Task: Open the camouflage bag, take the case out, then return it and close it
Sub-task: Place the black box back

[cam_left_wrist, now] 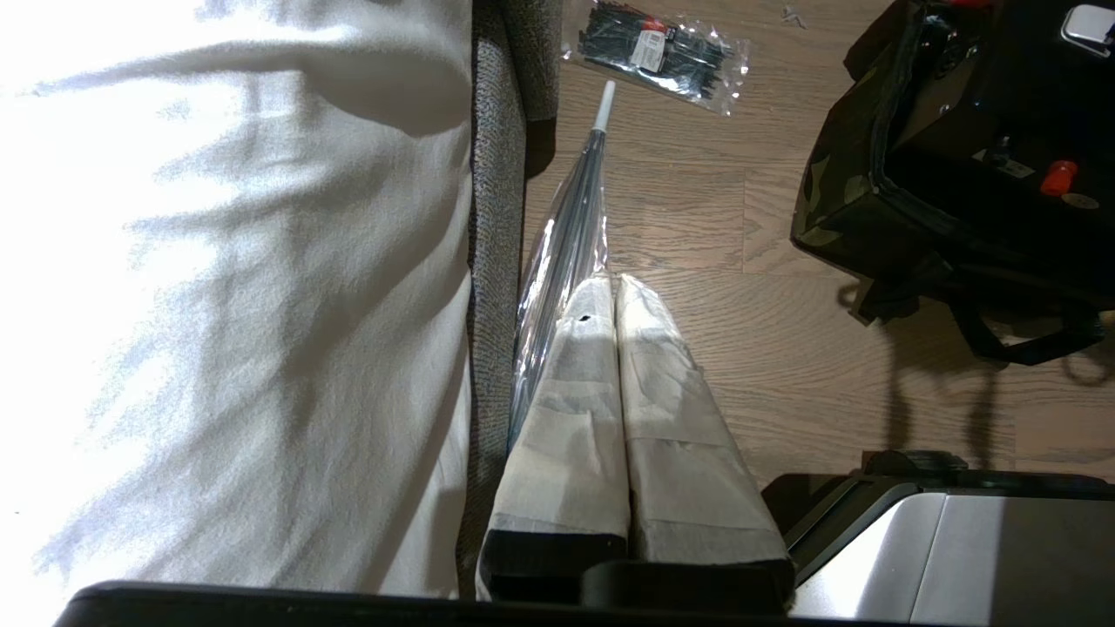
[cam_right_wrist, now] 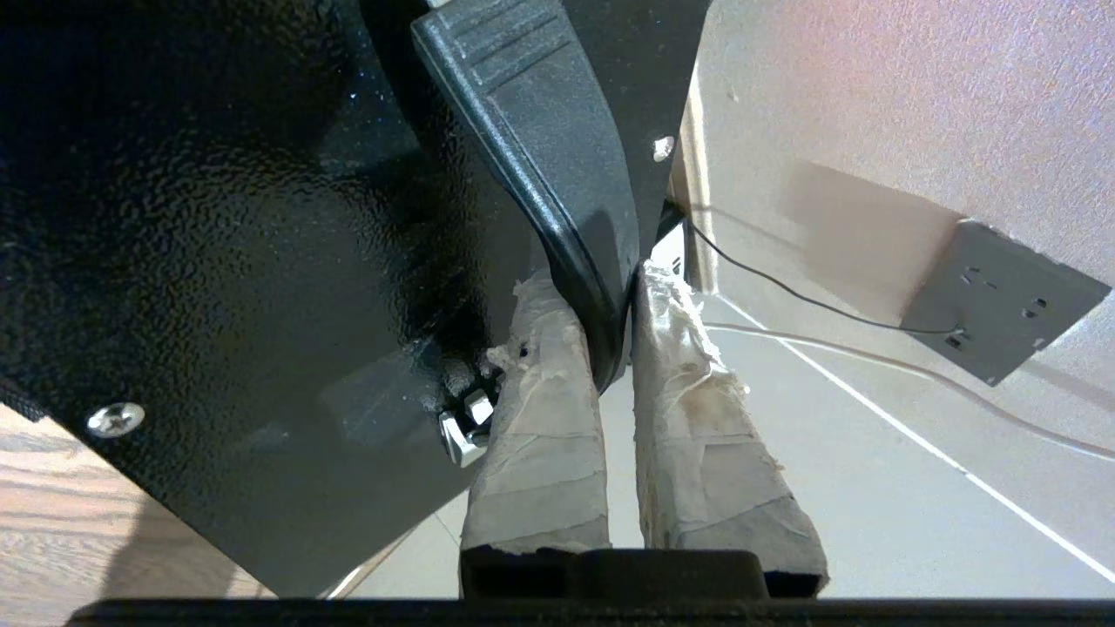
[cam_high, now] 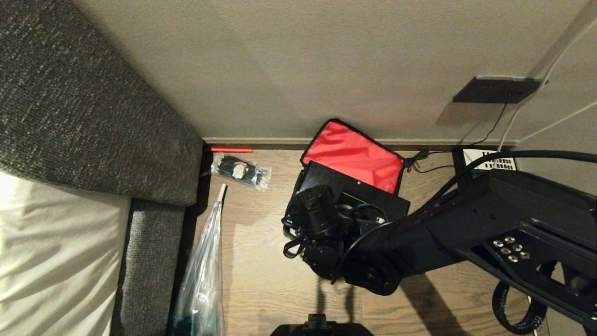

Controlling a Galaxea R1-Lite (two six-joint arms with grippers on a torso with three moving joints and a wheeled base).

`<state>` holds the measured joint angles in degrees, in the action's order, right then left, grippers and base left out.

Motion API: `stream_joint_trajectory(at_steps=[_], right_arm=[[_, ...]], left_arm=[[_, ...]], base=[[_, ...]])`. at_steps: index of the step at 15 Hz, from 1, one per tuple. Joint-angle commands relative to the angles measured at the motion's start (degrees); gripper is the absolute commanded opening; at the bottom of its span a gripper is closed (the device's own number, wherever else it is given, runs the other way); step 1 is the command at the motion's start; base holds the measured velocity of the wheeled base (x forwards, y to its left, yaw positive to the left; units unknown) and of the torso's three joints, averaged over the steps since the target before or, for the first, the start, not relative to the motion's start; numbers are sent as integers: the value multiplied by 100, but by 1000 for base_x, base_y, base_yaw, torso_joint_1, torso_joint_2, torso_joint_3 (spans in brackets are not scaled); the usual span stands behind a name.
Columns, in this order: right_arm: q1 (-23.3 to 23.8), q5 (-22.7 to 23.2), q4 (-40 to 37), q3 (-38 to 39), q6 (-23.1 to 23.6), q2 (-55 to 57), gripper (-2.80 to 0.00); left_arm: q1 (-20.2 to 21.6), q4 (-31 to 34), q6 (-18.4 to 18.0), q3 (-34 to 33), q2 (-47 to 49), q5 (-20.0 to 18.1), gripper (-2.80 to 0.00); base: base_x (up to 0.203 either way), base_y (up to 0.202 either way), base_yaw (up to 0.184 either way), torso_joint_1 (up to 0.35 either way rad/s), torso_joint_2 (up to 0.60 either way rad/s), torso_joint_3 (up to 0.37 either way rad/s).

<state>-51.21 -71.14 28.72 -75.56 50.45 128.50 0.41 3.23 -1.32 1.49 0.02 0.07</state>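
At the far left of the head view a bed with a white sheet [cam_high: 51,261] sits inside a grey fabric frame [cam_high: 84,107]. The left gripper [cam_left_wrist: 615,287] shows only in its own wrist view, hanging above the wooden floor [cam_high: 261,261] beside the bed edge, its two tape-wrapped fingers [cam_left_wrist: 575,418] pressed together with nothing between them. Just past its tips lies a folded clear umbrella [cam_high: 205,261], stretched along the bed frame with its white tip pointing toward the wall. Near that tip, close to the baseboard, is a clear packet of black ties [cam_high: 240,170], and a thin red rod [cam_high: 228,150] lies against the baseboard beside it.

Right of these, the camouflage bag [cam_left_wrist: 841,187] stands on the floor against the wall, its lid thrown back so the red lining [cam_high: 354,154] faces out. The case [cam_high: 359,191] stands in the bag's open mouth, black and hard-sided, with a small red button [cam_left_wrist: 1057,177] on it. The right arm [cam_high: 466,228] reaches in from the right over the case. The right gripper [cam_right_wrist: 610,300] pinches the case's black handle [cam_right_wrist: 540,131] between its taped fingers [cam_right_wrist: 540,435].

Further right on the wall is a grey socket plate [cam_high: 496,89], with white and black cables trailing down from it.
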Motion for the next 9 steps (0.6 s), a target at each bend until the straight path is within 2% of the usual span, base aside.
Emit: stream_joint_trajectory(at_steps=[1, 9], right_arm=[[23, -40, 21, 24, 26, 82, -280], [157, 111, 46, -114, -107, 429, -280]], left_arm=[[2, 3, -5, 1, -2, 1, -280], [2, 3, -8, 1, -2, 1, -280]], base=[[0, 0, 0, 0, 0, 0], [0, 0, 0, 0, 0, 0]])
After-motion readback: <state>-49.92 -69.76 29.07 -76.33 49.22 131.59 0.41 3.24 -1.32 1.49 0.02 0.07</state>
